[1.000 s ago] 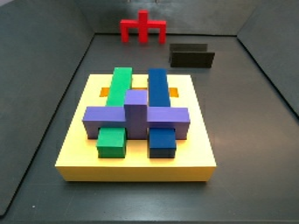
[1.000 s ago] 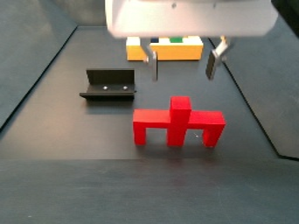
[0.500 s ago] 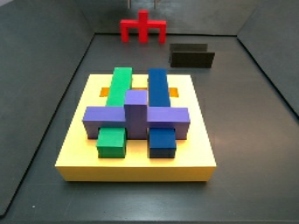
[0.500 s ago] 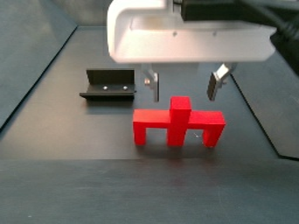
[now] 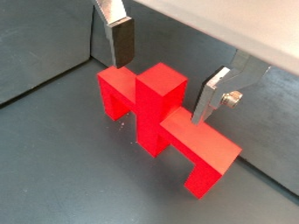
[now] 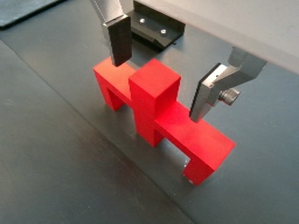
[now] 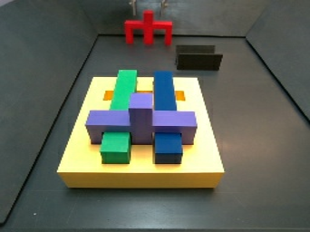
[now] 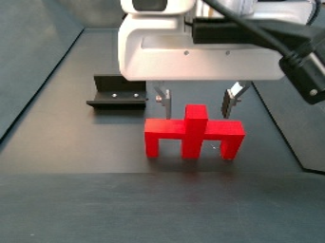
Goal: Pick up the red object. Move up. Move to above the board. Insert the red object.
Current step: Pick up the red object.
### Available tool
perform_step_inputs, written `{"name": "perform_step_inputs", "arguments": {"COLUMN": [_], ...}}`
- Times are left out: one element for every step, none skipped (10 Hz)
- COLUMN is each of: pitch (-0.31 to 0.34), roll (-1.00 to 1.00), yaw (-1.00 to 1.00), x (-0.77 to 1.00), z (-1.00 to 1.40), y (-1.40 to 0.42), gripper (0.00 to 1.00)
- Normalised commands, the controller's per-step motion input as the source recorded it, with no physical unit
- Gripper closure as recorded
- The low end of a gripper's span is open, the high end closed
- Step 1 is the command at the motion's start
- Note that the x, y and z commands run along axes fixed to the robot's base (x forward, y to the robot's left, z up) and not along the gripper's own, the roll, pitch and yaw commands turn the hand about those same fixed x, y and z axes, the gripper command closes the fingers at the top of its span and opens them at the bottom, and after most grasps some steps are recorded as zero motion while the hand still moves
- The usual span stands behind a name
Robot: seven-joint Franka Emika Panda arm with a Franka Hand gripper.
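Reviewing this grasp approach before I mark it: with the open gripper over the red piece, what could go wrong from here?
1. The gripper is open, its fingers straddling the red object at its central post. If they close off-centre, the piece may tilt or slip.
2. Descending further, a fingertip could strike the horizontal bar and shove the piece along the floor.
3. The board is crowded with the green, blue and purple blocks, so a skewed grasp may jam insertion.

bright red trident-like blocky piece (image 8: 193, 135) on a dark grey floor (image 8: 76, 190); silver-fingered gripper (image 8: 195, 96) with a white body low over it; thick yellow square board (image 7: 143, 163) with orange recesses bearing green, blue and purple blocks; black l-shaped fixture (image 8: 118, 93).
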Motion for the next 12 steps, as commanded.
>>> {"name": "perform_step_inputs", "arguments": {"pitch": [-0.084, -0.067, -0.004, -0.021, -0.087, -0.049, -0.020, -0.051, -0.024, 0.000, -0.003, -0.003], "roll": [-0.13, -0.10, -0.11, -0.21, -0.25, -0.16, -0.06, -0.11, -0.05, 0.00, 0.00, 0.00], "yaw": [-0.06, -0.09, -0.19, -0.14, -0.09, -0.02, -0.01, 0.00, 0.00, 0.00, 0.00, 0.00], "x": [0.00, 0.00, 0.00, 0.00, 0.00, 0.03, 0.00, 0.00, 0.00, 0.00, 0.00, 0.00], "z": [-0.23, -0.21, -0.03, 0.00, 0.00, 0.00, -0.03, -0.05, -0.05, -0.07, -0.07, -0.05], "y": [0.03, 0.07, 0.15, 0.18, 0.13, 0.00, 0.00, -0.02, 0.00, -0.01, 0.00, 0.00], "gripper": [0.00, 0.00, 0.00, 0.00, 0.00, 0.00, 0.00, 0.00, 0.00, 0.00, 0.00, 0.00]}}
